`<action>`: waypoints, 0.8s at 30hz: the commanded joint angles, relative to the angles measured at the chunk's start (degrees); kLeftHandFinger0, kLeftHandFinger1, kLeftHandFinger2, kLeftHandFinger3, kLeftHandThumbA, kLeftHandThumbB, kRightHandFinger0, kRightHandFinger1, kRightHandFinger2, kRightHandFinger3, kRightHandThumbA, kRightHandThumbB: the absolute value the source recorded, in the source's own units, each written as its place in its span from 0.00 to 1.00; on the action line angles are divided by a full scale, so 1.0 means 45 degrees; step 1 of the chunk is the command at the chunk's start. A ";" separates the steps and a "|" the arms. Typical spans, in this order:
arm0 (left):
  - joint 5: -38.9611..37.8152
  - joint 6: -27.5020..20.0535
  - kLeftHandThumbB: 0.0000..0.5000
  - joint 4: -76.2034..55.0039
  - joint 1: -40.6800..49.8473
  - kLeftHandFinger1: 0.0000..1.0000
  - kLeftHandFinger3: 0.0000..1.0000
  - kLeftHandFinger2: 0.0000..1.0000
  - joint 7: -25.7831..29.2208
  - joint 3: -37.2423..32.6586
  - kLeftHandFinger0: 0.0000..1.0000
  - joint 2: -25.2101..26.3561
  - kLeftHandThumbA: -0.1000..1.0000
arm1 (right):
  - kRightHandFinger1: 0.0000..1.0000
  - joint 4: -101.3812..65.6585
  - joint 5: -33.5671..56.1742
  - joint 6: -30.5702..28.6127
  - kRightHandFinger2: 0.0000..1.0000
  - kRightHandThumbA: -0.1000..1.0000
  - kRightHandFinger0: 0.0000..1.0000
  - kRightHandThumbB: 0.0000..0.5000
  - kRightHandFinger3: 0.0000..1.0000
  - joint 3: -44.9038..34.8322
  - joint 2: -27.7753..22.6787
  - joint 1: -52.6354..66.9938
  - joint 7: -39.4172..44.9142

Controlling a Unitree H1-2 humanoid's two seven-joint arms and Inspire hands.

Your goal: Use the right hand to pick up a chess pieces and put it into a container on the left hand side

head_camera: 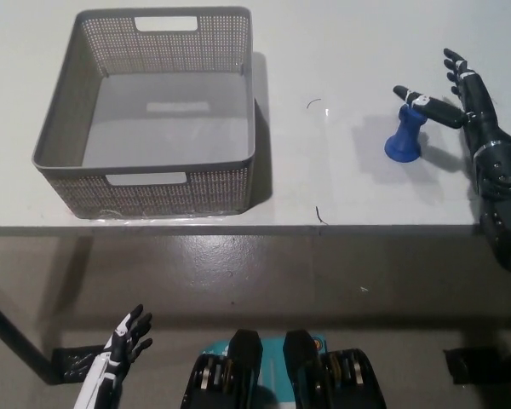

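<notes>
Chess piece (405, 135) stands upright on the table (341, 51), right of the basket (145, 175); your spread, empty right hand (460, 98) barely brushes its top, so closing now could topple it

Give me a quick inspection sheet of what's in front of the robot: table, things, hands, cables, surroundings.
Surface: white table, a few small dark marks on it.
Job's things: blue chess piece stands upright on the table's right side; grey mesh basket on the left side holds nothing.
Clutter: nothing seen.
Hands: black right hand is open, fingers spread, one finger over the top of the chess piece, no grasp closed. White left hand rests low at lower left, below the table edge, open.
Cables: nothing seen.
Surroundings: grey floor under the table; a dark table leg at lower left.
</notes>
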 commanded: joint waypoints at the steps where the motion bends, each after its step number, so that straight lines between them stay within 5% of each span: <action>1: 0.0153 -0.0193 0.37 -0.0227 -0.0204 1.00 1.00 1.00 -0.0125 0.0013 1.00 0.0099 1.00 | 1.00 0.0084 -0.0140 -0.0536 1.00 1.00 1.00 0.79 1.00 0.0212 -0.0062 -0.0810 -0.0278; 6: 0.0071 -0.0215 0.37 -0.0180 -0.0323 1.00 1.00 1.00 -0.0190 0.0020 1.00 0.0062 1.00 | 1.00 0.0230 -0.0248 -0.0624 1.00 1.00 1.00 0.90 1.00 0.0429 0.0049 -0.0783 -0.0376; 15: 0.0091 -0.0046 0.39 -0.0203 -0.0420 1.00 1.00 1.00 -0.0167 0.0020 1.00 0.0022 1.00 | 1.00 0.0658 -0.0227 -0.0374 1.00 1.00 1.00 0.78 1.00 0.0733 0.0147 -0.0598 -0.0219; 24: 0.0084 -0.0116 0.43 -0.0110 -0.0462 1.00 1.00 1.00 -0.0169 0.0032 1.00 0.0032 1.00 | 1.00 0.1101 -0.0198 -0.0339 1.00 1.00 1.00 0.78 1.00 0.0926 0.0160 -0.0323 -0.0193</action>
